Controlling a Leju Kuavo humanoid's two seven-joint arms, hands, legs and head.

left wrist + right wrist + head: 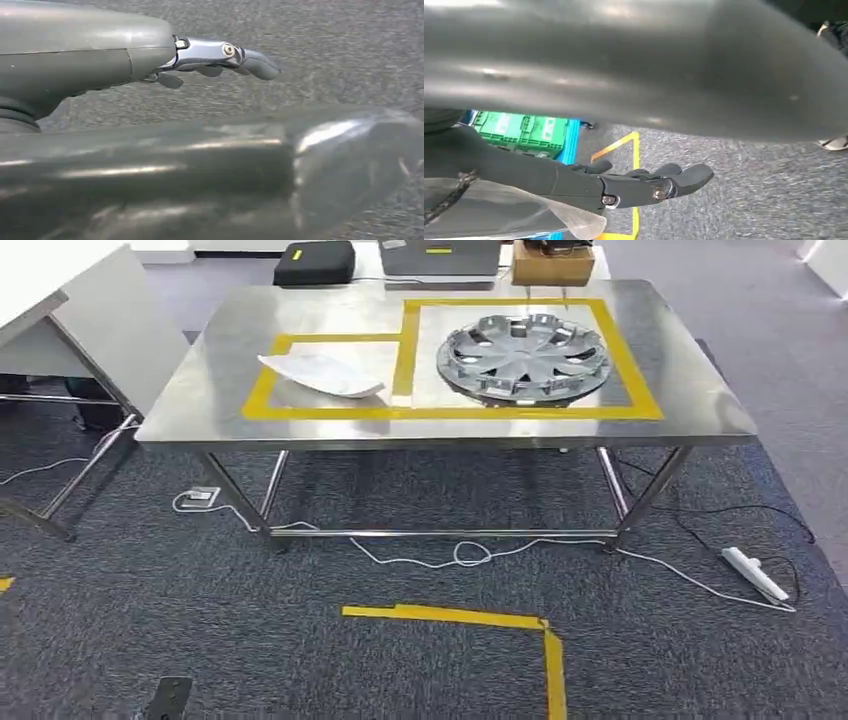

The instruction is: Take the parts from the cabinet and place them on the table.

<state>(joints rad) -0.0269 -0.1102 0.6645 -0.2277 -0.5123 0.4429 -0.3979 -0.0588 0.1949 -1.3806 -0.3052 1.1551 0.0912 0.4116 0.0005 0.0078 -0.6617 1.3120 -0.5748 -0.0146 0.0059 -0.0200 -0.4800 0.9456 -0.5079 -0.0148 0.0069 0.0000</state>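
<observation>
Head view shows the steel table (200, 370) with 2 parts inside yellow tape outlines: a silver spoked hubcap (523, 358) and a white curved panel (322, 374) beside it. Wrist views show the left hand (220, 57) and right hand (644, 187) hanging over carpet, fingers loosely extended, holding nothing, well apart from both parts.

no text, brand or number can be read. the green crate (519, 131) bears white labels, too blurred to make out, and the black case (314, 262) at the far left carries a small unreadable yellow tag.
</observation>
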